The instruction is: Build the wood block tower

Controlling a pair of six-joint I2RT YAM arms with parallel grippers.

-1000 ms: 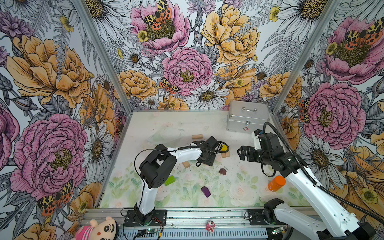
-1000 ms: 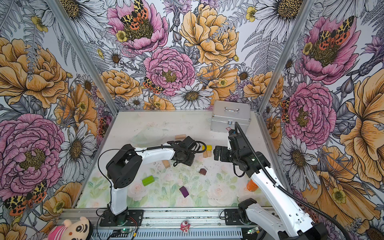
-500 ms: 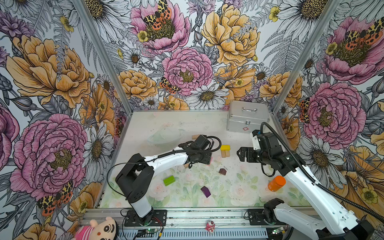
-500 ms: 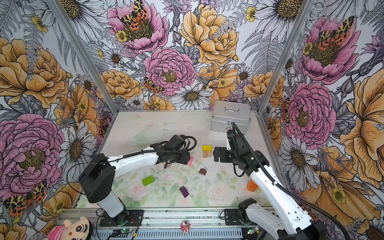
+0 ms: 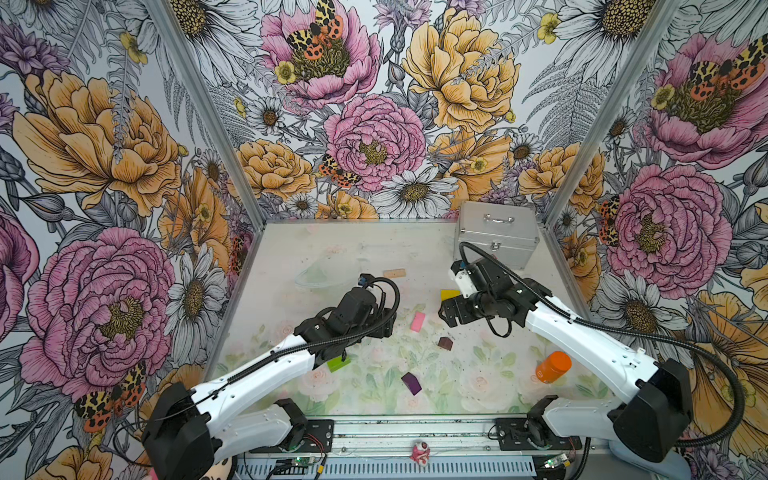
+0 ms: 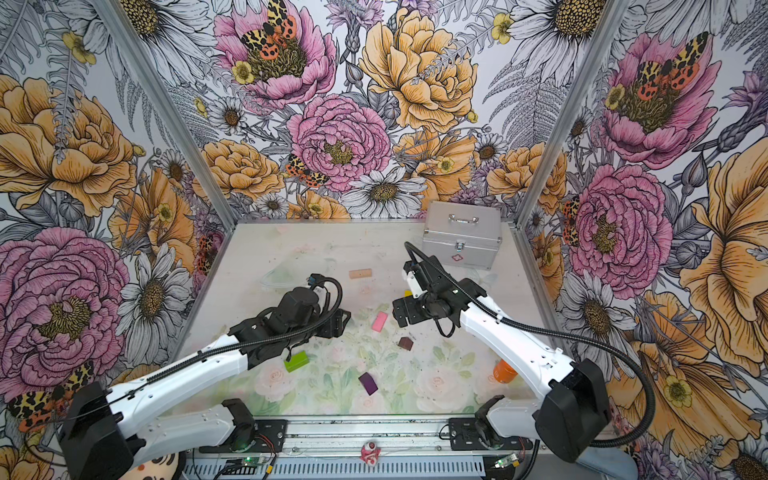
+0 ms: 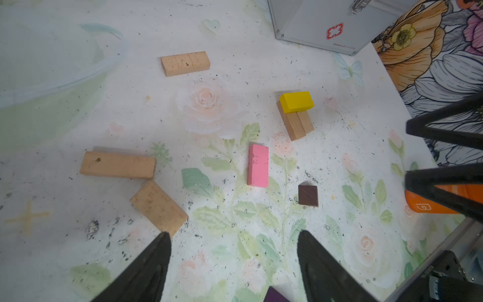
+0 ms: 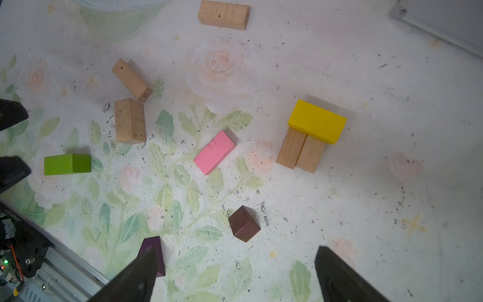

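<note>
The left gripper [image 7: 232,234], jaws apart and empty, hangs raised on its outstretched arm, drawn back left from the flat pink wooden brick [image 7: 258,165] it held half a second ago. The right gripper [image 8: 236,248] gapes empty beside the wood block tower [image 7: 295,123]: a yellow wooden brick [image 8: 317,121] across two tan wooden bricks [image 8: 290,149], right of centre.

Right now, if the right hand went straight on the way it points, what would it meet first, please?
Probably the brown block, lying just ahead between the fingers of the open right hand; the purple block sits beside one finger, and height is unclear.
</note>
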